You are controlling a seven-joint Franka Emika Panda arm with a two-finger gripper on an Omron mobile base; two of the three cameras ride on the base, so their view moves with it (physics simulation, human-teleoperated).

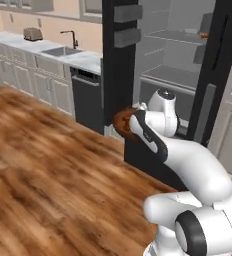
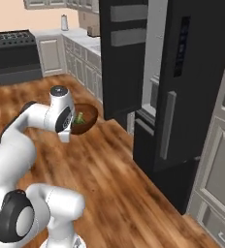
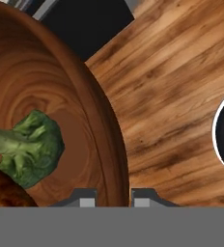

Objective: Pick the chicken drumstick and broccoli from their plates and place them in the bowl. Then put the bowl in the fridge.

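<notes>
Dark reddish-brown wooden bowl (image 3: pixel 51 96) hangs above the wood floor before the open black fridge (image 2: pixel 182 82), its rim clamped by the closed hand (image 3: pixel 113 198). Inside lie green broccoli (image 3: pixel 29 147) and orange-brown chicken drumstick (image 3: pixel 3 189).

bowl (image 3: pixel 85 120): smooth grained wood, satin | broccoli (image 3: pixel 29 149): rough, matt | floor (image 3: pixel 181 96): glossy wood planks | fridge (image 2: pixel 192 72): smooth black

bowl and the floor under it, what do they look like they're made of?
Bowl: looks like turned wood, reddish-brown, with ring-shaped grain inside and a soft sheen. Floor: wood planks or wood-look laminate, streaky brown grain, semi-gloss; which one can't be told from a rendered image.
</notes>
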